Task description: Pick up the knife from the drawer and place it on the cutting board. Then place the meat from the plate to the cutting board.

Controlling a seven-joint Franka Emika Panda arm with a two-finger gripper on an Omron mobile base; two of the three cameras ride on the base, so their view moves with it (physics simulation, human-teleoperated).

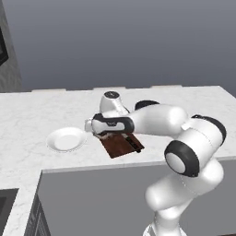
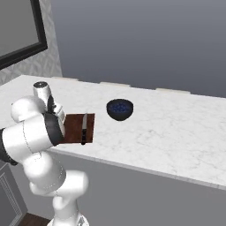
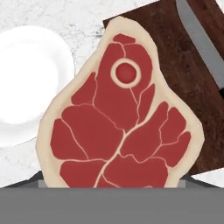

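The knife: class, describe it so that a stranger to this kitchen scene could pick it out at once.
Start at the white marble counter and find the dark reddish-brown cutting board near its front edge, left of the dark blue bowl. The knife lies flat on that board, along its right side. Its slim grey blade and black handle mark it out from the red, tan-rimmed meat.

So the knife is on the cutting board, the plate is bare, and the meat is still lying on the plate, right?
Not quite. The meat is not on the plate: the hand view shows it close in front of the camera, over the edge of the cutting board, with the plate bare beside it. The knife does lie on the board, as the right base view shows.
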